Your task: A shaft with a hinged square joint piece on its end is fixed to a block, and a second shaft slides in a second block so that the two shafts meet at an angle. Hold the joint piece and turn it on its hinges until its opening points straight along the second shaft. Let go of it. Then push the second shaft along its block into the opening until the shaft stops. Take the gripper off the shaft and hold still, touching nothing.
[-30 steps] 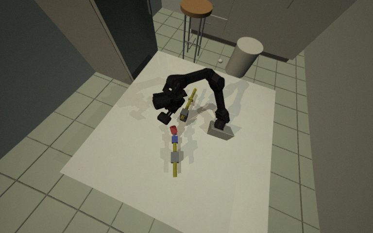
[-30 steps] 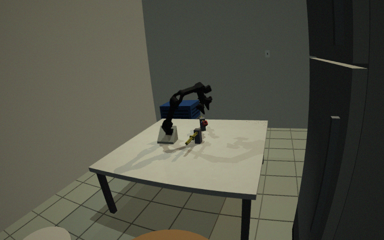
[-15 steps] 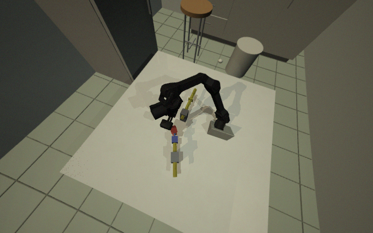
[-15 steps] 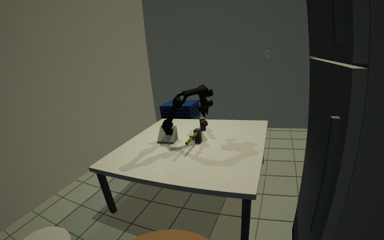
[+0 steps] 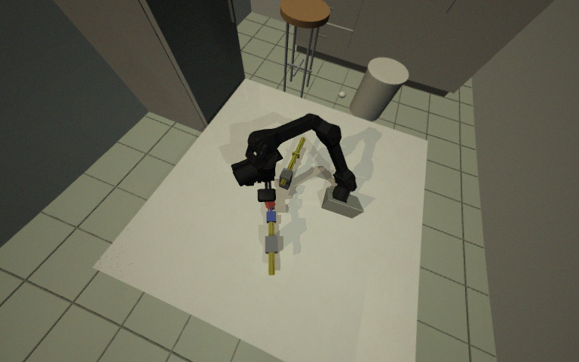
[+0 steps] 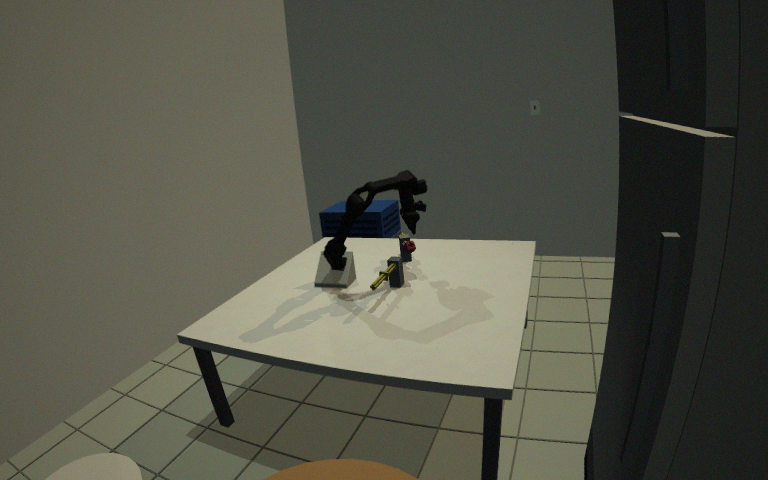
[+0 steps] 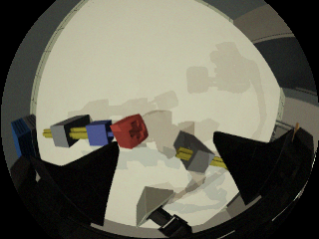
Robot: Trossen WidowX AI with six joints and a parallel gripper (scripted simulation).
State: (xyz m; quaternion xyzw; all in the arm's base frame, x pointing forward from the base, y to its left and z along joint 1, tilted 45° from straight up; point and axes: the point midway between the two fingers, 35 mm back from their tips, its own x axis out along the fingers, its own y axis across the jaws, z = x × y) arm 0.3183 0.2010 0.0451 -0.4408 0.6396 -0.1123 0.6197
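My gripper [image 5: 266, 195] [image 7: 167, 142] is open and empty, above the table, with the red joint piece near one finger in the wrist view. The red joint piece [image 5: 269, 205] [image 6: 410, 246] [image 7: 120, 134] hangs on the blue hinge part [image 5: 271, 216] [image 7: 99, 133] at the end of the first yellow shaft [image 5: 271, 264] [image 7: 79, 132]. That shaft runs through a grey block [image 5: 271, 243] [image 7: 61, 134]. The second yellow shaft [image 5: 302, 142] [image 6: 382, 274] [image 7: 183, 153] passes through another grey block [image 5: 286, 176] [image 6: 398, 273] [image 7: 201, 157]. Its end is apart from the red piece. Exact alignment is unclear.
The arm's base stand [image 5: 341, 206] [image 6: 335, 277] [image 7: 150, 201] is on the white table [image 5: 341, 289] [image 6: 396, 356], to the right of the blocks in the top view. A blue crate [image 6: 360, 217] [image 7: 22, 136] stands beyond the table. A stool [image 5: 304, 11] and a pale cylinder [image 5: 375, 91] stand on the floor.
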